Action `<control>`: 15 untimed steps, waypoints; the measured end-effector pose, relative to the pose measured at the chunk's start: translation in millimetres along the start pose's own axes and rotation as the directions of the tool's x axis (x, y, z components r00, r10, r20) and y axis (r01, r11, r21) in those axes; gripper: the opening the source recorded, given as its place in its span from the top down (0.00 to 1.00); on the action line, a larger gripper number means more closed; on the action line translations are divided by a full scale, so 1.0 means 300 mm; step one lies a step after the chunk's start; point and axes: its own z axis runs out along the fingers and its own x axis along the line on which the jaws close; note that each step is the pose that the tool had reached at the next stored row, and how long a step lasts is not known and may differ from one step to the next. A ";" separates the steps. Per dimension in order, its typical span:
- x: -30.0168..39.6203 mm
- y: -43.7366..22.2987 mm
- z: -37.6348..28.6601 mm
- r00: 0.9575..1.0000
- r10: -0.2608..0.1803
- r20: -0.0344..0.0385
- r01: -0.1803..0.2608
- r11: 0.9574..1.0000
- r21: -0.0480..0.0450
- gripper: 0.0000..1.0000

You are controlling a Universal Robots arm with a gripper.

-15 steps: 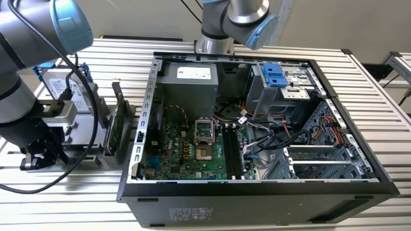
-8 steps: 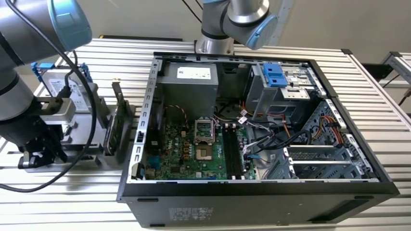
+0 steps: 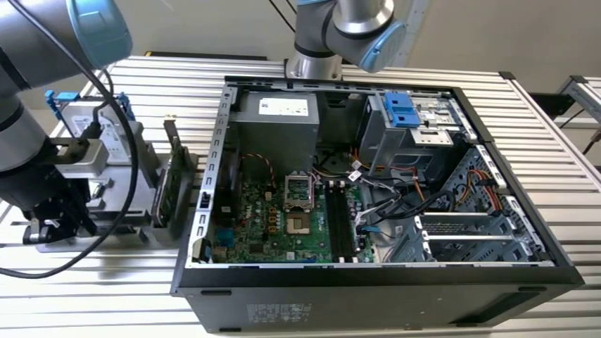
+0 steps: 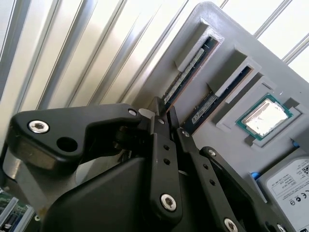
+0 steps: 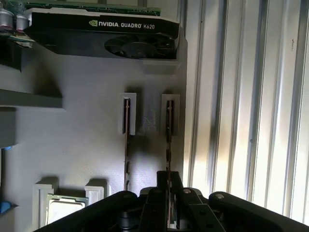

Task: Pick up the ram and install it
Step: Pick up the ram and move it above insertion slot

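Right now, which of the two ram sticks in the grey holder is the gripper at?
The ram stick at the holder's outer edge, beside the slatted table; the gripper straddles it. The other stick stands nearer the processor chip.

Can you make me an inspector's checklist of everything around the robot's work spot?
Surface: slatted metal table, carrying a grey holder and an open computer case.
Job's things: ram stands on edge in the holder, in line with the gripper; second ram stick beside it; the motherboard's memory slots look empty.
Clutter: graphics card, processor chip and hard drive in the same holder.
Gripper: low over the ram's middle; grip cannot be judged.
Cables: wire bundle inside the case; black cable along the arm.
Surroundings: another slatted metal piece at the exterior view's right edge.
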 end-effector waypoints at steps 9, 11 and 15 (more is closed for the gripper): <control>0.000 0.001 -0.020 1.000 0.000 0.000 0.000 1.000 0.000 1.00; 0.000 0.001 -0.023 1.000 0.000 0.000 0.000 1.000 0.000 1.00; 0.000 0.001 -0.031 1.000 0.000 0.000 0.000 1.000 0.000 1.00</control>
